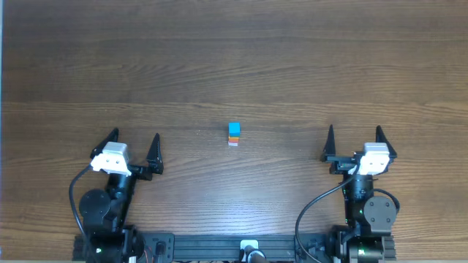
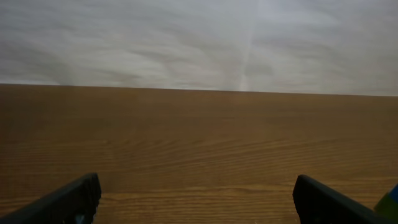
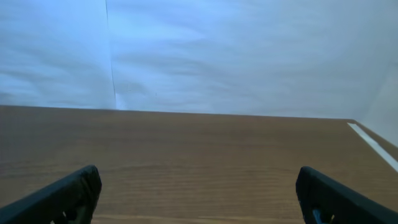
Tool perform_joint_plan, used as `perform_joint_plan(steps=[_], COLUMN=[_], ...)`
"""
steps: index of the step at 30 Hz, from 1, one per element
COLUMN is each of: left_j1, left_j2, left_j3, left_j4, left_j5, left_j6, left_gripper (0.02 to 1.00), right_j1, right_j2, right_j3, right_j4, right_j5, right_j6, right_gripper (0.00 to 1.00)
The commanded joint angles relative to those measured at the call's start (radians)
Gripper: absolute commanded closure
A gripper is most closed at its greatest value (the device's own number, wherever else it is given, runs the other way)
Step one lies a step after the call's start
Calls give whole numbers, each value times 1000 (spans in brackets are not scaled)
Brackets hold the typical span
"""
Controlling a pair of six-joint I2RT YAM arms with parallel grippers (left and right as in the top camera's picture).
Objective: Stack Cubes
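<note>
1. The cube stack (image 1: 234,135) stands mid-bench (image 1: 234,58), with the blue cube (image 1: 234,128) on top.
2. The left gripper (image 1: 134,136) and the right gripper (image 1: 355,130) sit wide open and empty, well apart on either side.
3. Stacking looks finished, so the next move probably only needs both arms to keep clear.

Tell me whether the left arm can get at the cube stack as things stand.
Probably yes: the left gripper is open, and flat table lies between it and the cube stack, which stands free on that side.
</note>
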Motion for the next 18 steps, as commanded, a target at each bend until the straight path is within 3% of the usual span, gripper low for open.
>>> perform_joint_plan(steps=[1,18], left_j1=[5,5], left_j2=[-6,-6], left_j3=[-4,-4], left_j4=[-3,-3], left_j5=[9,9], left_j6=[11,11], left_gripper=[20,20], right_j1=[2,1], right_j2=[-11,-9], right_j3=[-35,-35], right_j4=[-29,-113], right_j5=[-8,-8], right_j6=[-2,-2], right_gripper=[7,7])
